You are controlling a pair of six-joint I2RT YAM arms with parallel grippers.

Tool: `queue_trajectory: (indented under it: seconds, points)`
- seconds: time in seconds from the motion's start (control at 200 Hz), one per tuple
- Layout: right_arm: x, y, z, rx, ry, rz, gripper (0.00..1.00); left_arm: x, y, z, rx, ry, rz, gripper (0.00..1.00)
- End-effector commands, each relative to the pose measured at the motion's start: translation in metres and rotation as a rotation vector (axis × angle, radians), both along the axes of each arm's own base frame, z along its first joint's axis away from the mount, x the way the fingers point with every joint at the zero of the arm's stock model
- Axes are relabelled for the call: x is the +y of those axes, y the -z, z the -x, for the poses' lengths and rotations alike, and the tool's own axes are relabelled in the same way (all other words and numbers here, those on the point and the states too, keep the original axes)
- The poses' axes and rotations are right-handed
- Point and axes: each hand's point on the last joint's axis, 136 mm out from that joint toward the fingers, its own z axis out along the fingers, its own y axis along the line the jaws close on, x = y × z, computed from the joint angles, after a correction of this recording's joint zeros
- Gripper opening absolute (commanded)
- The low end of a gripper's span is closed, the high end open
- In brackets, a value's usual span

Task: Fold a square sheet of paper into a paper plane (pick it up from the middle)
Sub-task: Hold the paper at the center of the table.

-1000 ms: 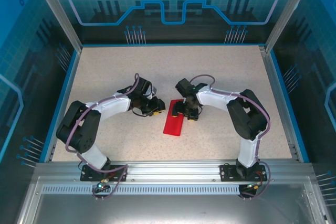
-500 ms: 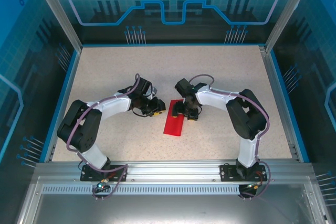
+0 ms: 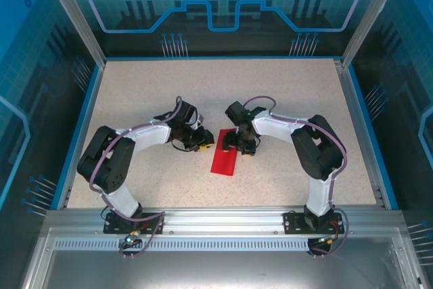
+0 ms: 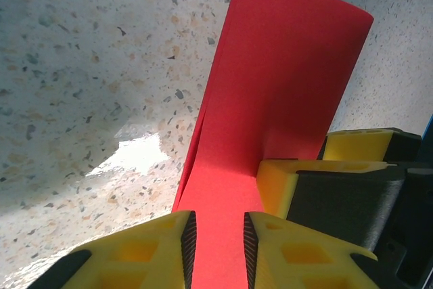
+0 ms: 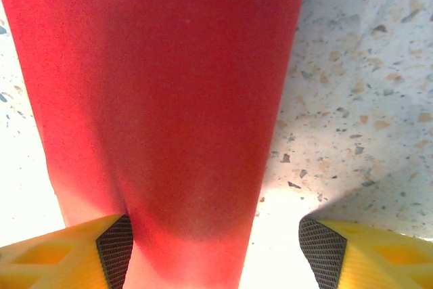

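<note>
The square sheet of paper (image 3: pixel 224 157) is bright red and lies folded into a long narrow strip at the table's middle. My left gripper (image 3: pixel 206 144) is at the strip's far left edge. In the left wrist view its jaws (image 4: pixel 216 248) stand a narrow gap apart, low over the paper (image 4: pixel 284 65), which runs under both fingers. My right gripper (image 3: pixel 244 148) is at the strip's far end, open wide. In the right wrist view it (image 5: pixel 220 248) has one pad over the red paper (image 5: pixel 162 79) and the other over bare table. A yellow finger of the right gripper (image 4: pixel 279 179) rests on the paper.
The speckled beige table (image 3: pixel 149 99) is framed by a blue rim (image 3: pixel 84 126) and aluminium rails (image 3: pixel 216 218) at the near edge. Transparent blue walls enclose the back and sides. Both arms bend inward towards the centre.
The left arm's elbow has shifted slightly to the right and its jaws have narrowed a little. The paper and the right gripper stay where they were.
</note>
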Motion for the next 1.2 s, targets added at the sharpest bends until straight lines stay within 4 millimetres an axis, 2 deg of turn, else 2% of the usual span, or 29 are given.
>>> queue_trajectory:
  seconds: [0.0, 0.175, 0.375, 0.86, 1.195]
  points:
    - [-0.018, 0.038, 0.016, 0.067, -0.02, 0.114, 0.73, -0.014, -0.002, 0.0, 0.024, 0.028, 0.053, 0.28]
    - [-0.019, 0.04, 0.017, 0.071, -0.018, 0.115, 0.73, -0.023, 0.005, -0.001, 0.052, 0.041, 0.068, 0.19]
    - [-0.019, 0.041, 0.018, 0.073, -0.018, 0.113, 0.73, -0.031, 0.01, -0.001, 0.074, 0.05, 0.099, 0.0]
    - [-0.018, 0.043, 0.02, 0.08, -0.021, 0.107, 0.73, -0.038, 0.025, -0.002, 0.101, 0.053, 0.106, 0.0]
    - [-0.016, 0.042, 0.019, 0.077, -0.021, 0.098, 0.73, -0.027, 0.052, 0.007, 0.151, 0.045, 0.011, 0.0]
